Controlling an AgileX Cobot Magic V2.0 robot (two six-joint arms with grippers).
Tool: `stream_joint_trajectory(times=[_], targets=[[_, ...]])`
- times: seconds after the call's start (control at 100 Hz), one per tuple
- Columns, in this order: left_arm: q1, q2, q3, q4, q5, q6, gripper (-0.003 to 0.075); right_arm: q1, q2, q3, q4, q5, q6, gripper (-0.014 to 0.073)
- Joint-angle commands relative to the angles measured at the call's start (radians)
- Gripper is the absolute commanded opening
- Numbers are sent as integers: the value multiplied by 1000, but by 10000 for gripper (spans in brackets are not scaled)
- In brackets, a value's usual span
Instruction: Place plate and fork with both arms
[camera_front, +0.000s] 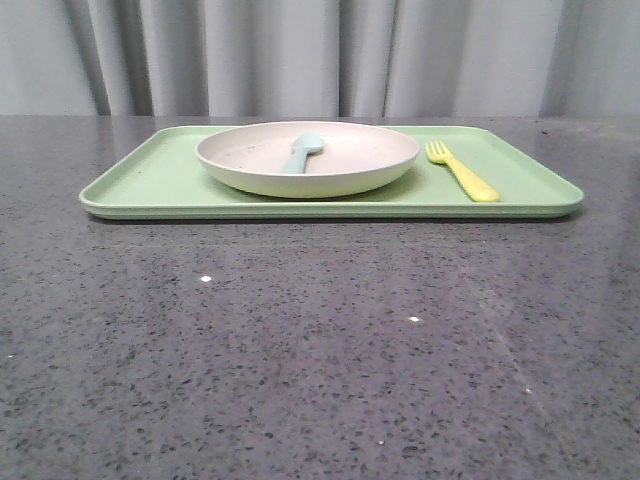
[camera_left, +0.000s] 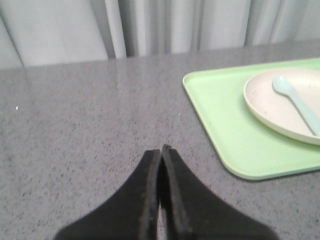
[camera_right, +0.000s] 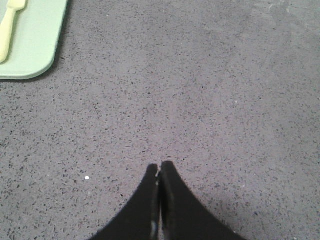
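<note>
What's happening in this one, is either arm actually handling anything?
Nothing is being handled. The round cream plate sits on the flat light-green tray with a pale blue spoon lying in it, and the small yellow plastic fork lies on the tray beside the plate. The left gripper and right gripper are both shut and empty, over bare grey tabletop off the tray.

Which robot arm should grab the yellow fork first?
Probably the right. The fork lies on the tray's right side, and the right fingers' camera sees it. The left fingers' camera shows the plate and spoon instead.
</note>
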Motion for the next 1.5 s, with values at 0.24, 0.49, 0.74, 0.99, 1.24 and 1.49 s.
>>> stream_joint_trajectory(times=[0.24, 0.49, 0.74, 0.99, 1.24, 1.49], targets=[[2, -238, 244, 4, -237, -11, -20, -5, 7, -23, -46, -48, -12, -118], [12, -465, 396, -16, -237, -9, -20, -5, 7, -23, -46, -48, -12, -118], [95, -538, 399, -16, -152, 19, -20, -5, 7, -23, -46, -48, -12, -118], [113, -538, 399, -12, -161, 21, -20, -5, 7, -23, -46, -48, -12, -118], [113, -538, 399, -12, -161, 21, -20, -5, 7, -23, -46, -48, -12, -118], [113, -538, 399, -12, -161, 21, -20, -5, 7, -23, -46, -48, -12, -118]])
